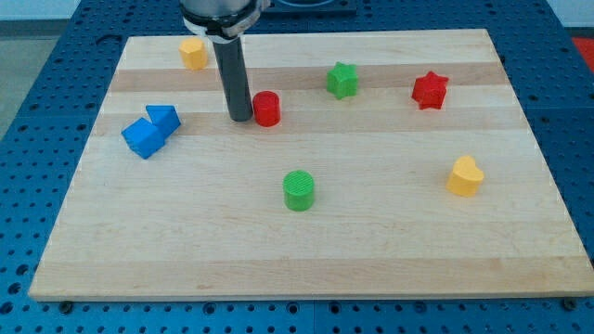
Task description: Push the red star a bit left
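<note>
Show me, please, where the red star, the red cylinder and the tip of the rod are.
red star (430, 90), camera view, centre of its top face.
red cylinder (267, 104), camera view, its top face.
my tip (239, 118), camera view, rod's very end, just left of the red cylinder.

A single camera looks down at a slant from the near long edge of the pale wooden desk (306, 260), taking in the whole top and the blue perforated base (37, 56) around it. The dark rod enters from the view's top.
</note>
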